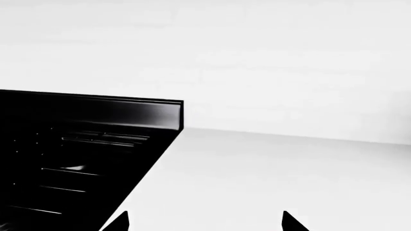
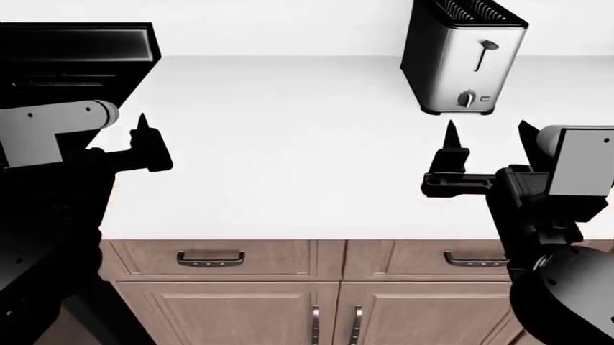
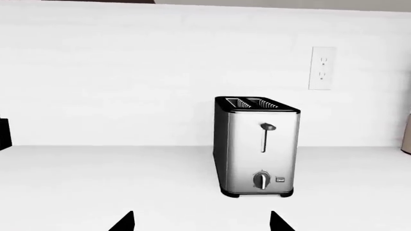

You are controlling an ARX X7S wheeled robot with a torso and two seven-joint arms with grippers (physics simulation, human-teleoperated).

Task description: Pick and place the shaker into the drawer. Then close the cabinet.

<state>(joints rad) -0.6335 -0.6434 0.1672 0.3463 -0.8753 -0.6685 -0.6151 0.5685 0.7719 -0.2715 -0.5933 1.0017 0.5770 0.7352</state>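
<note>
The shaker is out of view in all three views. Under the white counter (image 2: 287, 144), two light brown wood drawer fronts with curved handles, one on the left (image 2: 211, 257) and one on the right (image 2: 475, 259), are both shut. I cannot tell which one is the task's drawer. My left gripper (image 2: 134, 140) (image 1: 205, 224) hovers over the counter's left part beside a black stove, open and empty. Over the right part, my right gripper (image 2: 487, 136) (image 3: 200, 222) is open and empty, pointing at the toaster.
A steel toaster (image 2: 461, 57) (image 3: 257, 144) stands at the back right of the counter. The black stove (image 2: 67, 65) (image 1: 83, 144) borders the counter on the left. Below the drawers are cupboard doors (image 2: 230, 316) with vertical bar handles. A wall outlet (image 3: 322, 67) sits above the toaster.
</note>
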